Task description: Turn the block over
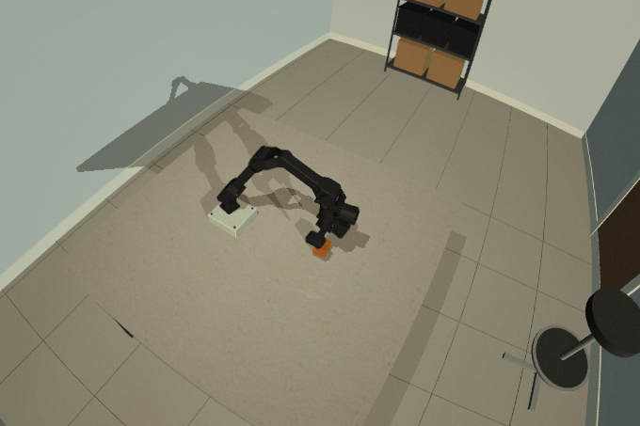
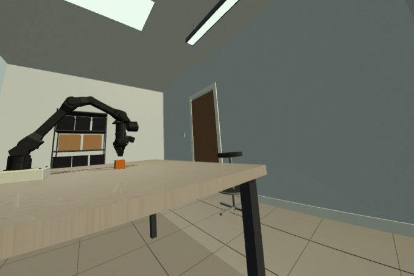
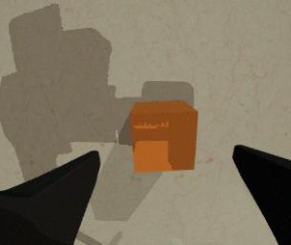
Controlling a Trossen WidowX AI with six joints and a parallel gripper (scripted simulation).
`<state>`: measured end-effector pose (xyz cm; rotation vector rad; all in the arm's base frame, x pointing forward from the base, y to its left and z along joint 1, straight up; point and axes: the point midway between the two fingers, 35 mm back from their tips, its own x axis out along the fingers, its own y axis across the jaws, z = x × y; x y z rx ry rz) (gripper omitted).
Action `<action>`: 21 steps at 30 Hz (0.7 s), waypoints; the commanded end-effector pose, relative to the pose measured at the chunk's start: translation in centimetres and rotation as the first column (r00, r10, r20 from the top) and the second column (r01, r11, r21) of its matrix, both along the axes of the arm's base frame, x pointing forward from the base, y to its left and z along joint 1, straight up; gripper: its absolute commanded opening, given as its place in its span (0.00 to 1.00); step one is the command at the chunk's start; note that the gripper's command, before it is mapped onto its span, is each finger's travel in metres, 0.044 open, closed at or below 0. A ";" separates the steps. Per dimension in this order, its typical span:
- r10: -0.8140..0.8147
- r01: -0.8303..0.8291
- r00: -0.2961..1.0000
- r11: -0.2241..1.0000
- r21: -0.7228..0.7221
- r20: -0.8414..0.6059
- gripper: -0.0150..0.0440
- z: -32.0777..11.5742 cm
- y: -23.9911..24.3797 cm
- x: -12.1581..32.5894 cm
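Scene: a black six-joint arm point(image 2: 83, 102) bends over a pale wooden table point(image 2: 140, 186), wrist pointed straight down.
Block: the small orange block point(image 3: 164, 135) sits flat on the table, directly beneath the wrist and well away from the arm's white base plate point(image 1: 232, 218).
Gripper: the gripper point(image 2: 119, 152) hangs just above the block without touching it, jaws spread almost as wide as they go, and it has hold of nothing.
Alignment: in the wrist view the two dark fingers stand either side of the block, which lies ahead of them and roughly midway, slightly turned against the jaw line.
Marking: a thin, jagged lighter-orange streak shows near the upper edge of the block's top face in the wrist view; too small to say with confidence that this is the marked side.
Done: as far as can be judged, only the positioning over the block.
Left: the descent, the closing of the jaws on the block's sides, the lift, the turn to bring the marked face down, and the release onto the table.
Progress: early, by this onlooker's reckoning; no sign of a completed flip.
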<state>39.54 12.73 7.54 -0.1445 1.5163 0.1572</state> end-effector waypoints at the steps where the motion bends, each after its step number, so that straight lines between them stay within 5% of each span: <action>1: 0.005 -0.006 1.000 1.000 -0.001 -0.014 1.00 -0.8 0.0 -0.2; 21: 0.006 -0.006 1.000 1.000 -0.001 -0.014 1.00 -4.0 0.0 -0.1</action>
